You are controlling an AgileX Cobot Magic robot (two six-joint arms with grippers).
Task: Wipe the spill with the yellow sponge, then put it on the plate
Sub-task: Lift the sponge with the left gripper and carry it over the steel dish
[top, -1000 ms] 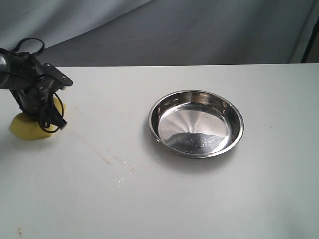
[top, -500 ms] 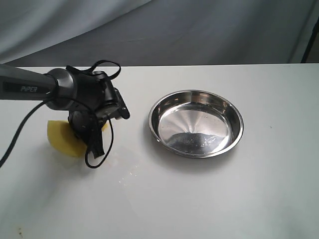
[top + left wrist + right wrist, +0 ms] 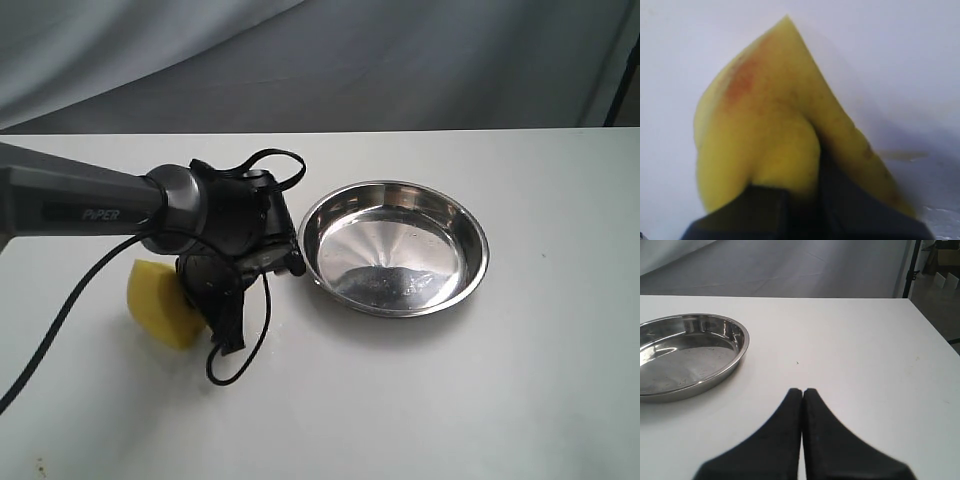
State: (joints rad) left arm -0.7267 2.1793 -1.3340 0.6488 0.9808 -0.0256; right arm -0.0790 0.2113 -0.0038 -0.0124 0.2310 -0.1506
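Note:
The yellow sponge (image 3: 160, 303) rests on the white table, left of the plate (image 3: 480, 240). My left gripper (image 3: 200, 297) is shut on it, squeezing the foam. In the left wrist view the sponge (image 3: 765, 125) bulges between the dark fingers (image 3: 850, 200) and bears an orange-brown stain near its tip. No amber blob of the spill shows; only a faint pale streak (image 3: 902, 156) lies on the table beside the sponge. The right gripper (image 3: 802, 391) is shut on nothing, hovering over bare table to the side of the plate (image 3: 742, 340). It is outside the exterior view.
The left arm's black cable (image 3: 240, 350) loops down onto the table in front of the sponge. A grey cloth backdrop (image 3: 400, 60) hangs behind the table. The table's side edge (image 3: 935, 335) runs near the right gripper.
The left arm has swept the sponge rightward across the table from the far left towards the plate, passing over the streak and droplets, traces of which still show.

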